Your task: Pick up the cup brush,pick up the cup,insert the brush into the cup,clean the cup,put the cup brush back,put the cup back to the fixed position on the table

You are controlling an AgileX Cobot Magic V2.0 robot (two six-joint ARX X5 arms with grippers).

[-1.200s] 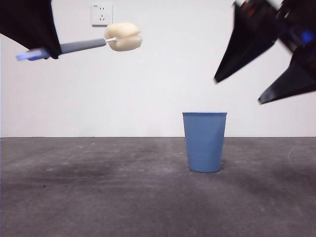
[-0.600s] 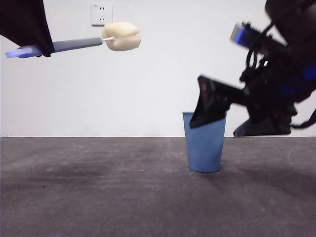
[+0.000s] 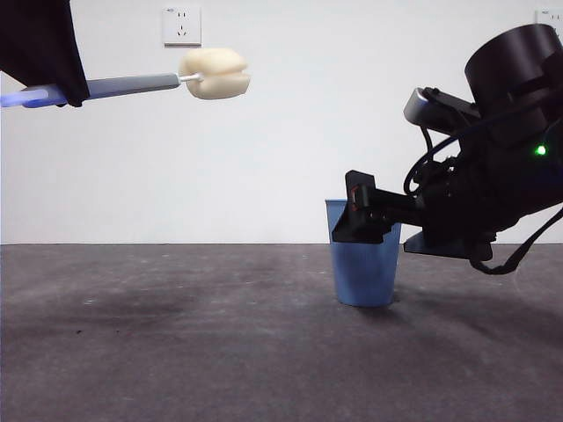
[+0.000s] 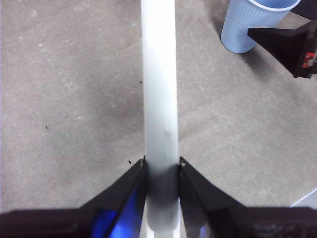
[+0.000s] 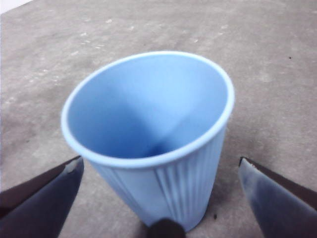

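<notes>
The blue ribbed cup (image 3: 364, 268) stands upright on the dark grey table (image 3: 176, 352), right of centre. My right gripper (image 3: 374, 220) has come down from the right, open, with its jaws on either side of the cup's upper part, not touching it. In the right wrist view the empty cup (image 5: 153, 134) sits between the spread jaws. My left gripper (image 3: 53, 88) is shut on the cup brush handle (image 4: 159, 99) and holds the brush level, high at the left, with the cream sponge head (image 3: 214, 73) pointing right. The cup also shows in the left wrist view (image 4: 247, 25).
A white wall with a power socket (image 3: 181, 25) stands behind the table. The table's far edge runs level behind the cup.
My right gripper has come down from the upper right to the cup and now straddles its upper part. The left gripper and brush have barely moved.
</notes>
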